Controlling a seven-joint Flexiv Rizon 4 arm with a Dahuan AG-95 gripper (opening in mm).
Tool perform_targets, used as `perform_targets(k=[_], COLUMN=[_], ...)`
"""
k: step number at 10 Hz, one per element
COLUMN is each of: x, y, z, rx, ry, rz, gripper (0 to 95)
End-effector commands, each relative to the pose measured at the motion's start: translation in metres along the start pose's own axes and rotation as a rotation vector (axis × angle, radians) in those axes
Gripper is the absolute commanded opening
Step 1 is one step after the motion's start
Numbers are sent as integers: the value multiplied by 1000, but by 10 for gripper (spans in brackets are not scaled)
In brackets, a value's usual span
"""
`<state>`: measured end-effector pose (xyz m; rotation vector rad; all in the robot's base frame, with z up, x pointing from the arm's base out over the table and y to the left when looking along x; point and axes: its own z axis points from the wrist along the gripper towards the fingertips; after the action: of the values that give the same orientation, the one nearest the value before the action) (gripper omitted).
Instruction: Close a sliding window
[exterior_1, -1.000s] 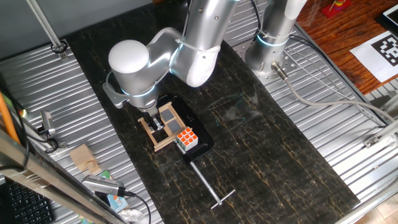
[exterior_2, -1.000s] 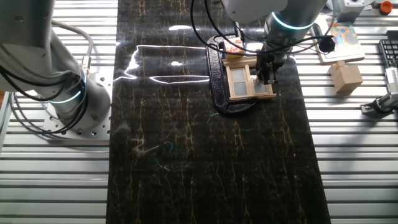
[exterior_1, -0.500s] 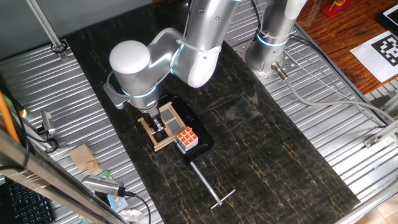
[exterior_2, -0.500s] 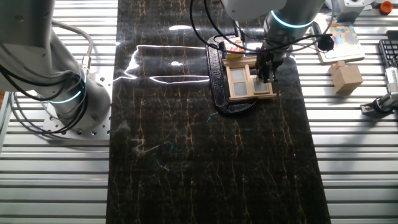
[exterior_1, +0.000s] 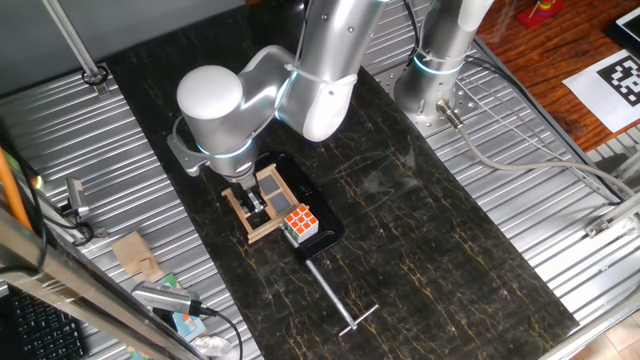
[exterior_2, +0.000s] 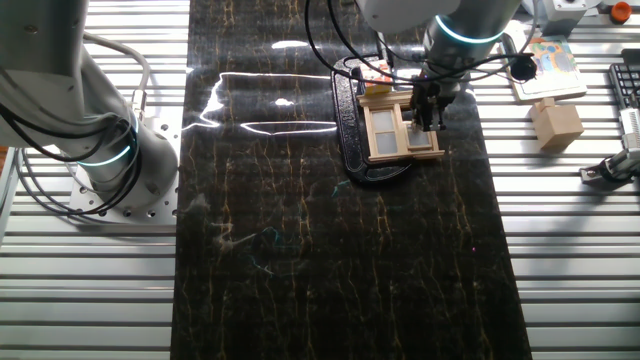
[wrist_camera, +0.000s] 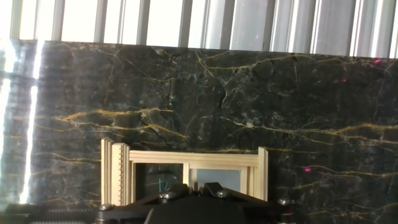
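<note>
The sliding window (exterior_1: 265, 205) is a small tan wooden frame with dark panes, lying on a black base (exterior_1: 325, 232). It also shows in the other fixed view (exterior_2: 398, 130) and along the bottom of the hand view (wrist_camera: 194, 159). My gripper (exterior_1: 252, 200) is down on the window, over its panes. In the other fixed view my gripper (exterior_2: 428, 112) is at the window's right half. In the hand view my gripper (wrist_camera: 190, 188) has its two fingertips nearly together over the middle upright bar. The jaws look shut, and nothing shows held between them.
A Rubik's cube (exterior_1: 300, 224) stands on the base beside the window. A metal T-shaped rod (exterior_1: 338, 298) lies on the dark mat nearer the front. A wooden block (exterior_2: 556, 124) and a card (exterior_2: 548, 68) lie on the metal slats to the side. A second arm base (exterior_2: 110, 160) stands at the left.
Almost nothing differs: the arm has crept a few pixels, and the gripper stays on the window.
</note>
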<state>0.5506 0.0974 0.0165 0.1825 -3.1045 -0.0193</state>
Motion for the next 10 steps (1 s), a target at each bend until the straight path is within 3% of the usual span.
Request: perform_targets(k=[1, 10], x=[0, 0], y=[0, 2], z=[0, -2], rx=[0, -2], ry=[-2, -5], rz=[2, 7], gripper=[0, 0])
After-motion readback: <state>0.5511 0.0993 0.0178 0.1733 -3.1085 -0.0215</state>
